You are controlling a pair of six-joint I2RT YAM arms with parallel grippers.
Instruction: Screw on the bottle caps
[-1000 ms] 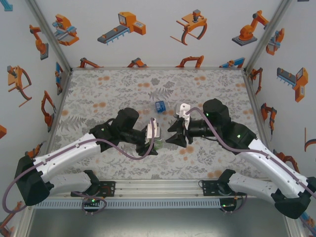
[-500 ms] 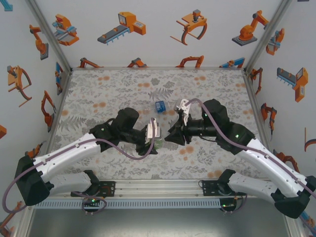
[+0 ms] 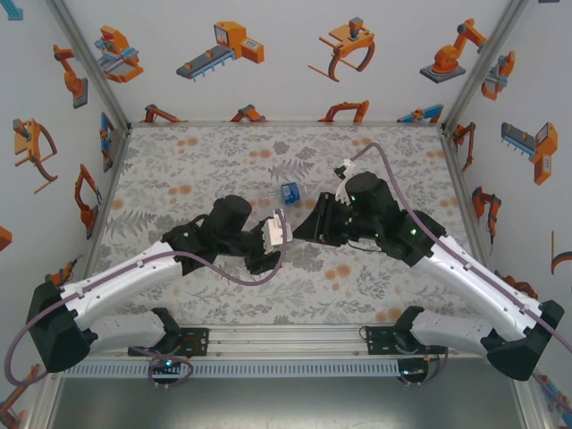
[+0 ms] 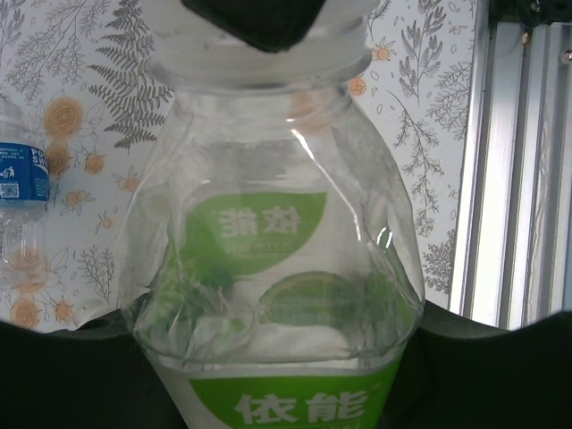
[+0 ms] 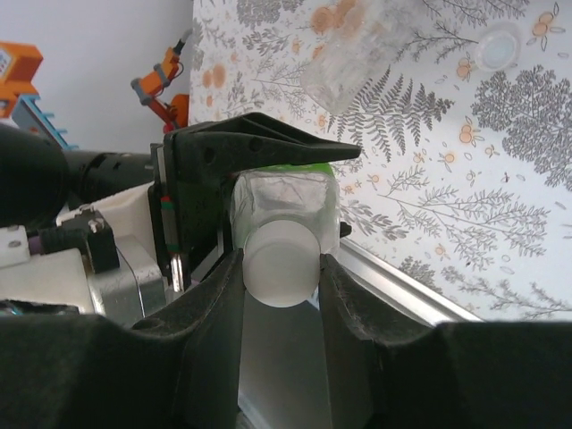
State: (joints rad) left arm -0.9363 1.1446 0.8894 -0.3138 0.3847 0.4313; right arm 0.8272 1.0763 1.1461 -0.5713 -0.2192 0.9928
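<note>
Right arm swings in since a second ago: its wrist now sits closer to the table's middle, fingers meeting the left arm's load.

Nearest us, the left gripper (image 3: 275, 234) is clamped on the small clear plastic bottle with the green label (image 4: 277, 268), holding it by the body, neck turned toward the other arm. The walls look thin and already dented.

Just beyond, the right gripper (image 5: 281, 268) has both fingers pressed against the sides of a tiny round white plastic screw cap (image 5: 279, 255), which sits on the bottle's neck. We cannot tell whether the threads have caught.

Farther out on the floral table cover (image 3: 179, 170) are a blue-labelled clear bottle (image 3: 289, 193), a second loose white cap (image 5: 498, 49) and a blurred plain clear bottle (image 5: 362, 49), all well apart from the grippers.

Risks, as we judge them:
- Cross-threading, if cap and neck are not square when turning starts.
- Cap slipping between the fingers; it is smooth and held at two points only.
- Soft bottle twisting or crumpling in the left grip under torque, so the cap spins without tightening.
</note>
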